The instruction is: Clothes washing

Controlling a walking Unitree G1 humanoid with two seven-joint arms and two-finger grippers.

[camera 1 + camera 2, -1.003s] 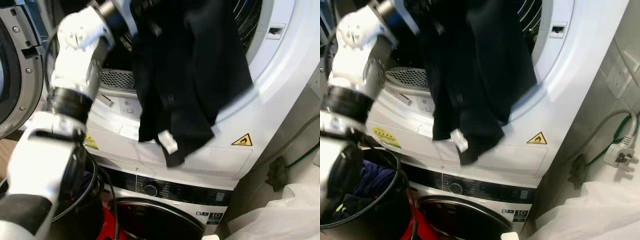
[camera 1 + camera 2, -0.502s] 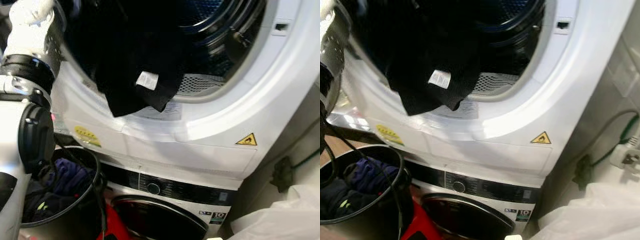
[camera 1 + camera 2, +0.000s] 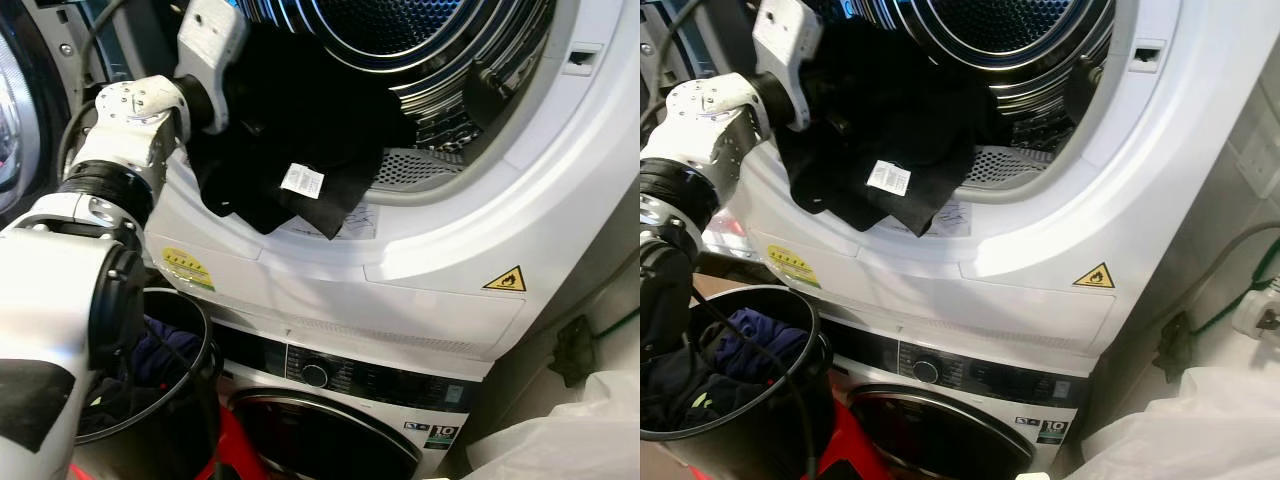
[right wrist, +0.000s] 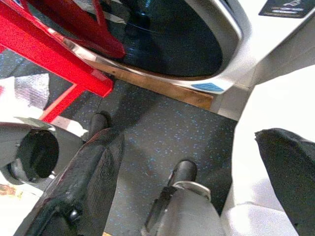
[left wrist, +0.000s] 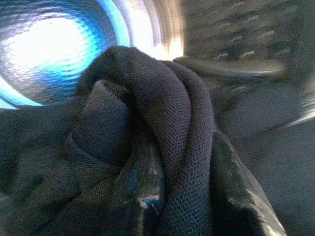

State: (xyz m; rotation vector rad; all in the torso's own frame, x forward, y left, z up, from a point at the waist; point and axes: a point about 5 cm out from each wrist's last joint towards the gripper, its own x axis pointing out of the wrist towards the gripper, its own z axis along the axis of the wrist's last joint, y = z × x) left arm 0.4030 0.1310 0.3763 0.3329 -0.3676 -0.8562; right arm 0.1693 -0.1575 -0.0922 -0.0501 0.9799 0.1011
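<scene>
Black garment (image 3: 300, 140) draped over the lower rim of the upper drum (image 3: 420, 60), white label out — half in, half hanging, so needs pushing deeper. Left gripper (image 5: 147, 196) raised at the opening, fingers clamped on bunched cloth to carry it inside. Right gripper (image 4: 192, 162) hanging idle over the floor (image 4: 162, 123), fingers apart. Laundry basket (image 3: 790, 400) below — more clothes waiting.
</scene>
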